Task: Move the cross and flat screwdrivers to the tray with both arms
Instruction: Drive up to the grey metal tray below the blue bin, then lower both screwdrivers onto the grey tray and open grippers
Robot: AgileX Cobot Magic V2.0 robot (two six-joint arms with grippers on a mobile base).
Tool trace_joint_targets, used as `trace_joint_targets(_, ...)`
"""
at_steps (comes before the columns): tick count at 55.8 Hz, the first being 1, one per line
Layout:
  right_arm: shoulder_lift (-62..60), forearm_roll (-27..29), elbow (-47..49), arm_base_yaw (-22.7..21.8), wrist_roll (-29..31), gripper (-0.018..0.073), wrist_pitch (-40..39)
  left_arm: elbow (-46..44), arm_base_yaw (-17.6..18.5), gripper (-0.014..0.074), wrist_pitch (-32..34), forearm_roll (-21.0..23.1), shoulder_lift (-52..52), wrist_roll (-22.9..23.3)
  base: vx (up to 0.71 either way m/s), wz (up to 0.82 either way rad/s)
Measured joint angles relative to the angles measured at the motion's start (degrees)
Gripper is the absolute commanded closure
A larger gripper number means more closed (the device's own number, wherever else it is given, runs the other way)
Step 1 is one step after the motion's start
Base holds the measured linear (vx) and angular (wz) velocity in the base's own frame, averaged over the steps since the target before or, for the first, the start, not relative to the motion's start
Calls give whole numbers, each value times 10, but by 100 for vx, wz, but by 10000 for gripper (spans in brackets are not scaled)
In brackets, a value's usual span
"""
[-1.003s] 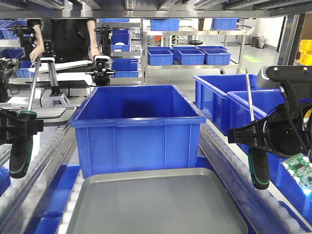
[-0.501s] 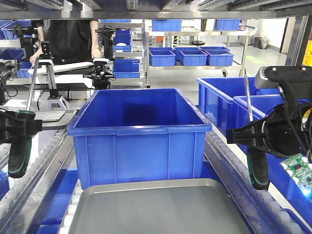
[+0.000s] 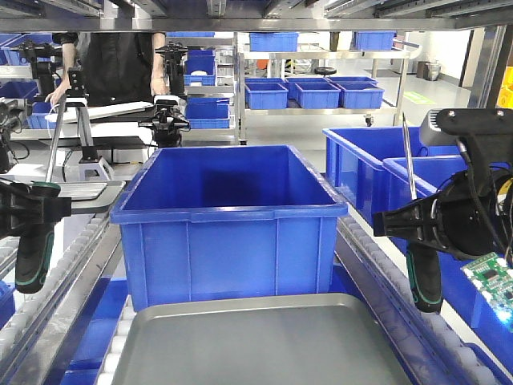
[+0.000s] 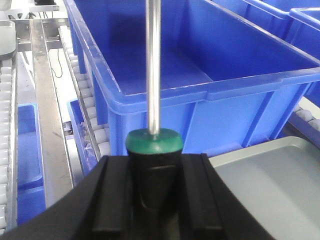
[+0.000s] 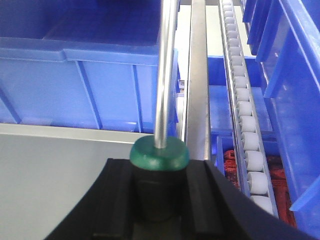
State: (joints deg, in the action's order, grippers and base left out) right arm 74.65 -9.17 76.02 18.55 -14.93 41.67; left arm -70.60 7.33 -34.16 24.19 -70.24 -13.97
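1. Lying nearest the camera, the grey tray (image 3: 256,341) sits bare on the roller conveyor (image 3: 80,257), its far edge against the big blue bin (image 3: 228,216) — nothing is in it yet.
2. Hanging outside the tray's left edge, the left gripper (image 3: 32,210) is clenched on the left screwdriver (image 3: 34,253) by the top of its handle, handle down and shaft up; the left wrist view shows the jaws pressed against both sides of the black handle just under the green collar.
3. Mirroring it past the tray's right edge, the right gripper (image 3: 421,224) grasps the right screwdriver (image 3: 423,277) the same way, shaft pointing up.
4. Judging progress: both pickups look done, and what is left is to carry each tool inward over the tray, lower it and release — roughly the second half of the job.
5. Counting: two screwdrivers, two grippers, one tray. Which tip is cross and which flat cannot be told.
6. Farther back stand more blue bins (image 3: 313,92) on a rack, and a person in black (image 3: 112,56) at the far left.
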Motion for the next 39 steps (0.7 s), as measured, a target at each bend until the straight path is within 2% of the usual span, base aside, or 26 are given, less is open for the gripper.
trace_joint_targets(19,0,5,0,0,0,567,0,0,0,594,0,2,0,0,0,0)
trace_joint_targets(26,3,47,0,0,3,567,0,0,1,594,0,48,-5,-1,0,0)
trace_joint_targets(32,21,98,0,6,36,567,13,0,21,594,-6,86,-21,-13,0,0)
trace_joint_targets(39,59,130,0,35,64,567,43,0,70,594,-30,110,-52,-15,0,0)
